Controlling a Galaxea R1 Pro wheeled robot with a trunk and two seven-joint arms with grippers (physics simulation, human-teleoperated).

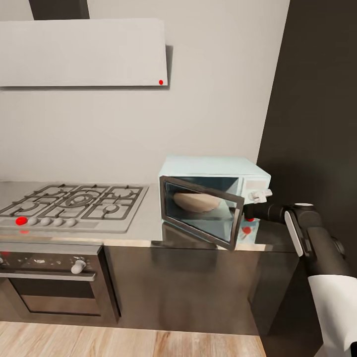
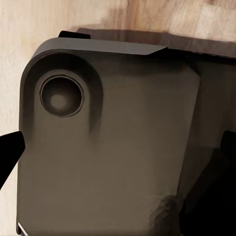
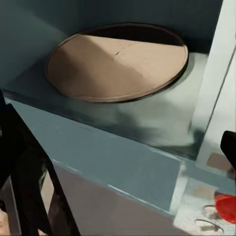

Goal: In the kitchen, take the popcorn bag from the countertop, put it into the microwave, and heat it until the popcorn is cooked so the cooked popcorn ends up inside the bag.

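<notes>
With the tan flat round plate (image 1: 195,202) inside the pale mint-blue box microwave (image 1: 214,198), the right gripper (image 1: 248,214), finger state unclear beside its half-open dark glass door (image 1: 202,212), should push that door squarely shut before heating.

Domestic kitchen. A gas hob (image 1: 74,206) sits in the countertop (image 1: 144,225), an oven (image 1: 52,282) directly below the hob, an extractor hood (image 1: 82,52) above it, a microwave (image 1: 213,198) to its right. Wood floor (image 1: 124,342).
</notes>
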